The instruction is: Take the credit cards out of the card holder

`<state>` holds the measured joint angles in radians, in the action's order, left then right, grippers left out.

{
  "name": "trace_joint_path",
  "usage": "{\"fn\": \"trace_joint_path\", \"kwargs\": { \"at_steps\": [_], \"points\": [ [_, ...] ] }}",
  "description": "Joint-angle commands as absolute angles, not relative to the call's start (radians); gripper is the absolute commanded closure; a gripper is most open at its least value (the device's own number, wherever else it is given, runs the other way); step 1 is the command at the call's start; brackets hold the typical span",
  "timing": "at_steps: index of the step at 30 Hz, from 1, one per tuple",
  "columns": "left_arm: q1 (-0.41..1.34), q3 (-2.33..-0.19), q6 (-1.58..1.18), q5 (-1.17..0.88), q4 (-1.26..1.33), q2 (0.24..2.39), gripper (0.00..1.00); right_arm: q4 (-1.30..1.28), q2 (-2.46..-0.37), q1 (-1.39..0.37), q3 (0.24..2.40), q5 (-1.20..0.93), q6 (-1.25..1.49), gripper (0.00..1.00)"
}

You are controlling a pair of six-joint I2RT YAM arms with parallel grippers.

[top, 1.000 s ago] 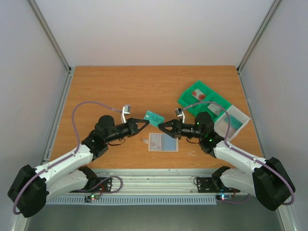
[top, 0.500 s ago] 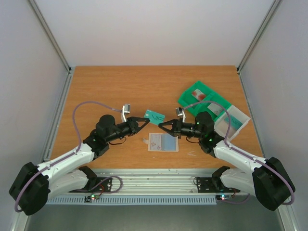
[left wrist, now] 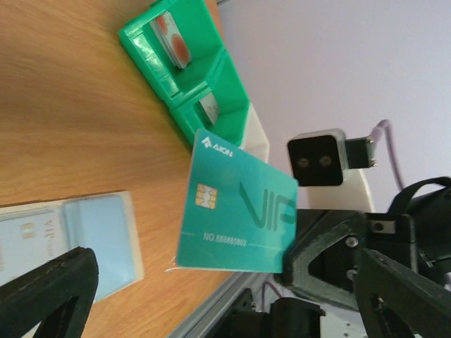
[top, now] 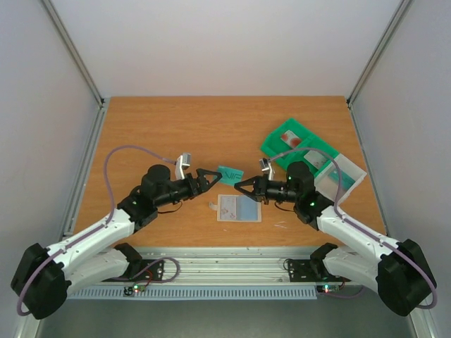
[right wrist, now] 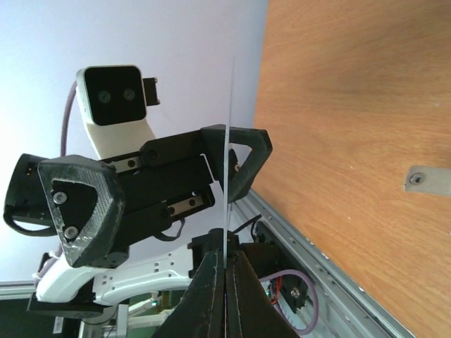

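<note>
A teal credit card [top: 230, 173] hangs in the air over the middle of the table. My right gripper [top: 240, 186] is shut on its edge; the right wrist view shows the card edge-on [right wrist: 227, 176] pinched in the closed jaws [right wrist: 225, 258]. My left gripper [top: 212, 178] faces it, open, its fingers [left wrist: 53, 285] spread wide on either side of the card [left wrist: 236, 211] without touching it. The pale card holder [top: 239, 208] lies flat below, with a blue-grey card in it [left wrist: 99, 236].
A bright green compartment tray [top: 303, 148] stands at the back right with a pinkish-red card [top: 289, 139] inside. A white tray [top: 343, 177] lies beside it. A small grey tab [top: 213, 206] lies left of the holder.
The left gripper has opened and let go of the teal card. The right gripper has shut on the card's other end. The card has shifted slightly.
</note>
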<state>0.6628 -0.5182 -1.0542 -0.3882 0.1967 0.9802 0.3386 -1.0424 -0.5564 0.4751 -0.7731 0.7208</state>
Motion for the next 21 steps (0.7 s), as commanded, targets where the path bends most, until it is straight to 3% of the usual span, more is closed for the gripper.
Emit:
{"fn": "trace_joint_path", "kwargs": {
  "at_steps": [1, 8, 14, 21],
  "points": [
    [0.662, -0.577, -0.947, -0.344, 0.028, 0.947, 0.01, 0.098, -0.993, -0.558, 0.563, -0.723, 0.600, 0.99],
    [0.661, -0.585, -0.871, -0.315, -0.099, 0.935, 0.01, -0.414, -0.976, -0.541, 0.754, -0.552, 0.383, 0.99],
    [0.660, -0.582, -0.826, -0.310, -0.134, 0.927, 0.01, -0.659, -0.996, -0.477, 0.893, -0.452, 0.286, 0.99],
    [0.657, -0.590, -0.774, -0.305, -0.195, 0.928, 0.01, -0.860, -1.017, -0.280, 1.019, -0.454, 0.192, 0.99]
  ]
}}
